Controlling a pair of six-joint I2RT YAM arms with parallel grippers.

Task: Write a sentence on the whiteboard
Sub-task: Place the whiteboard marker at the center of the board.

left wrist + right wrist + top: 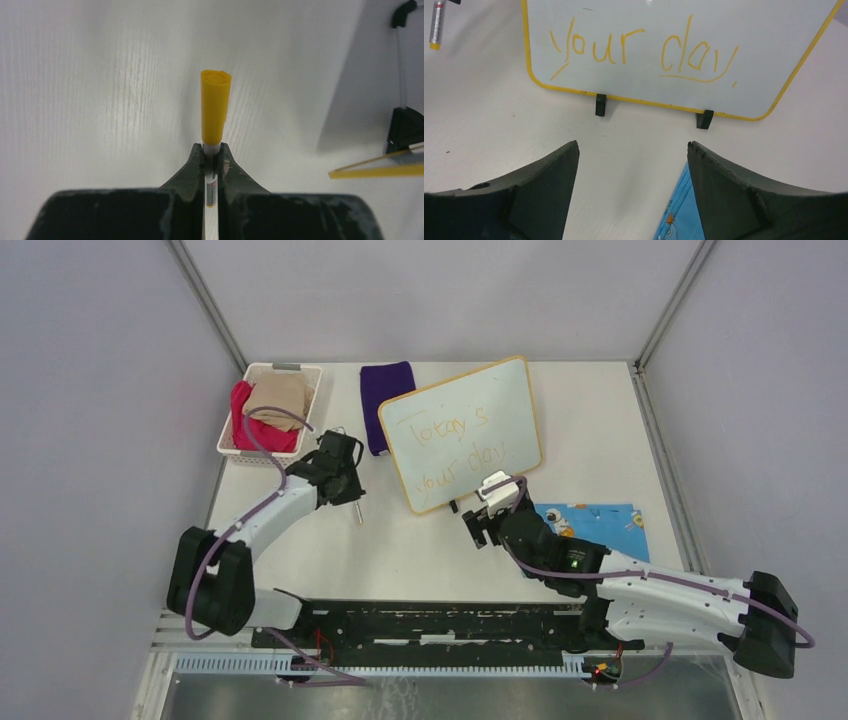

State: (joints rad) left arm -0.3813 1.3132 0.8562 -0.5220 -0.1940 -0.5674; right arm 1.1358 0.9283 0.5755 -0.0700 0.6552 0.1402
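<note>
The whiteboard (505,390) with its yellow frame lies tilted at the middle back of the table. On it the sentence (455,443) stands in faint orange handwriting, two lines; the right wrist view shows the whiteboard (749,30) with the lower line of the sentence (644,50), "your day". My left gripper (345,485) is left of the board, shut on a marker (216,107) with a yellow cap, which points down at the table. My right gripper (485,510) hovers just before the board's near edge, open, with nothing between its fingers (549,175).
A white basket (232,430) holding red and tan cloths stands at the back left. A purple cloth (385,400) lies beside the board. A blue cartoon-print cloth (595,525) lies right of my right gripper. The board's black clip feet (600,105) face me.
</note>
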